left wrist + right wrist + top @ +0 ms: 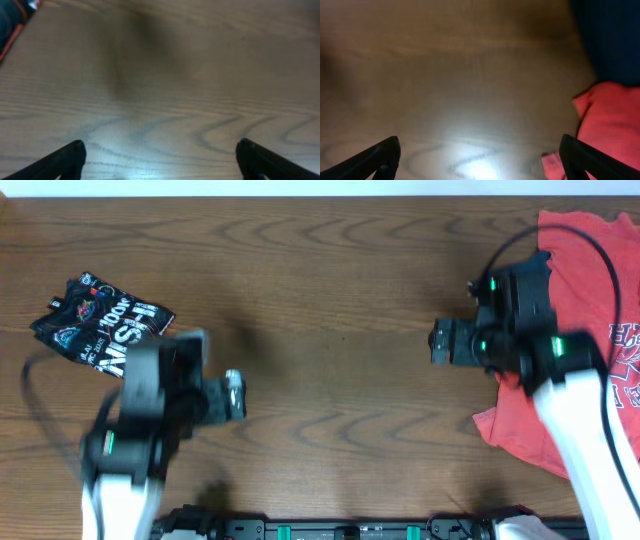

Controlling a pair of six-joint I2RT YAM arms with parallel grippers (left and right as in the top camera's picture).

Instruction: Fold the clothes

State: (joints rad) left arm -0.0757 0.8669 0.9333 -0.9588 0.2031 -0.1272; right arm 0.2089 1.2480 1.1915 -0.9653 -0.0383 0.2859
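The black jersey (100, 322) with orange-red lines and white lettering lies folded small at the table's far left; a dark edge of it with an orange line shows at the top left of the left wrist view (12, 22). My left gripper (232, 395) is open and empty over bare wood (160, 160), to the right of and nearer than the jersey. My right gripper (440, 342) is open and empty over bare wood (480, 160), just left of the red T-shirt.
A red T-shirt (585, 330) with lettering lies spread at the right edge of the table; it also shows in the right wrist view (610, 120). A navy garment (615, 35) shows at that view's top right. Wooden tabletop (340, 300) lies between the arms.
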